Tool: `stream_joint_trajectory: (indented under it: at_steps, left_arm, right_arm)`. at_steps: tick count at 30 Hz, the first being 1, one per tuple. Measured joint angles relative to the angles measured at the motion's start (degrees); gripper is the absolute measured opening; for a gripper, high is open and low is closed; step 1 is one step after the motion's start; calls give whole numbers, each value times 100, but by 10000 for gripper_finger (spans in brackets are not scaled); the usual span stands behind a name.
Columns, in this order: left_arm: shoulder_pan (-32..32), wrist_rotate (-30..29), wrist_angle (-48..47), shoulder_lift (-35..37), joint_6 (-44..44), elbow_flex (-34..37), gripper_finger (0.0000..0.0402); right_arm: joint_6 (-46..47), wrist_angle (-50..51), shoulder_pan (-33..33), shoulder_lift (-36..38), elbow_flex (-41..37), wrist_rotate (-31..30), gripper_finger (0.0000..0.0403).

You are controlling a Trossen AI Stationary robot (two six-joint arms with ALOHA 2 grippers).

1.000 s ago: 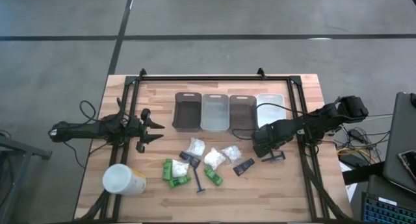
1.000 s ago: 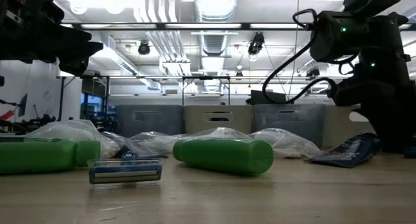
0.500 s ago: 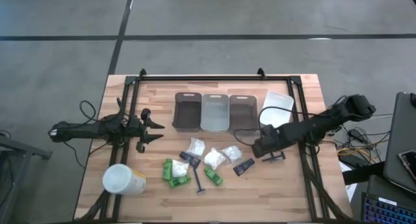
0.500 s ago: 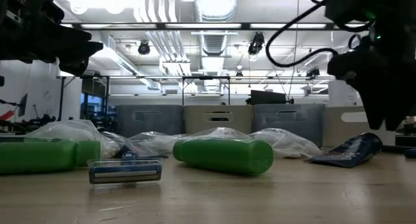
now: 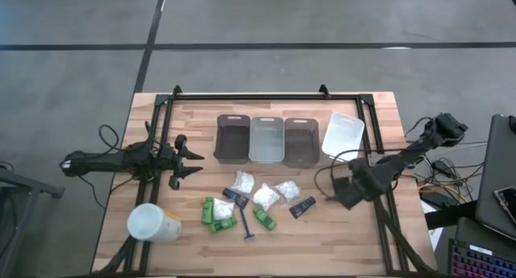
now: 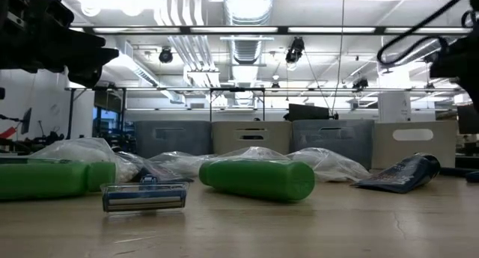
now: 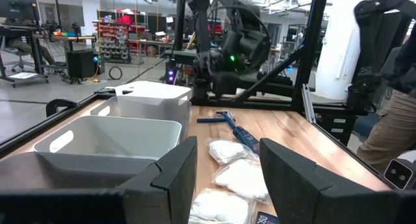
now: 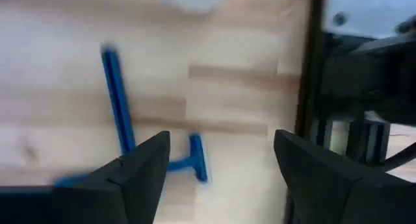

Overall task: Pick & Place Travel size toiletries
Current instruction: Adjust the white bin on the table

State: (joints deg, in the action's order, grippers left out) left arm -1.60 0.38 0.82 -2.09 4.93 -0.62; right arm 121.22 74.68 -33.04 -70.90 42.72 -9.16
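Observation:
The toiletries lie mid-table: green bottles (image 5: 218, 213), white packets (image 5: 264, 194), black tubes (image 5: 302, 205) and a dark razor (image 5: 247, 226). A blue razor (image 8: 119, 100) lies flat on the wood under my right gripper (image 5: 352, 189). That gripper is open and points down, and its fingers (image 8: 144, 167) stand on either side of the razor's head (image 8: 197, 160) without touching it. My left gripper (image 5: 190, 161) is open and waits at the table's left, level with the bins. In the low view a green bottle (image 6: 258, 179) and a razor head (image 6: 144, 197) lie nearest.
Three bins (image 5: 266, 139) stand in a row at the far side. A fourth, whitish bin (image 5: 343, 133) sits askew to their right. A large white cylinder (image 5: 153, 223) lies near the left near corner. The black frame rail (image 8: 312, 87) runs close beside my right gripper.
My right gripper has swung from beside the whitish bin toward the table's right and near edge. It now hangs over the blue razor. The whitish bin has turned out of line with the other bins, its far end shifted to the right.

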Motion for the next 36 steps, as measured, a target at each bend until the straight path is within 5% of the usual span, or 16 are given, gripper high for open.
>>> stream_joint_trajectory:
  at_steps: [4, 8, 13, 18, 23, 28, 36]
  left_arm:
    - [1, 0, 0, 0, 2, 0, 172]
    - [0, -1, 0, 2, 1, 0, 172]
    - [1, 0, 0, 2, 2, 0, 172]
    - [1, 0, 0, 1, 0, 0, 172]
    - [0, 0, 0, 2, 2, 0, 172]
    - [1, -1, 0, 1, 2, 0, 172]
    - [0, -2, 0, 2, 2, 0, 172]
  right_arm:
    - [1106, 393, 37, 771, 11, -765, 231]
    - [1251, 447, 441, 1154, 38, -1027, 180]
    - [612, 374, 1139, 1393, 302, -2047, 112]
    - [-904, 325, 2430, 1461, 692, -2384, 52]
    - [-3210, -427, 4204, 1316, 788, -2218, 24]
    - [-5311, -1685, 5847, 894, 486, -1161, 14]
    - [-6477, -1980, 6820, -97, 402, -692, 9]
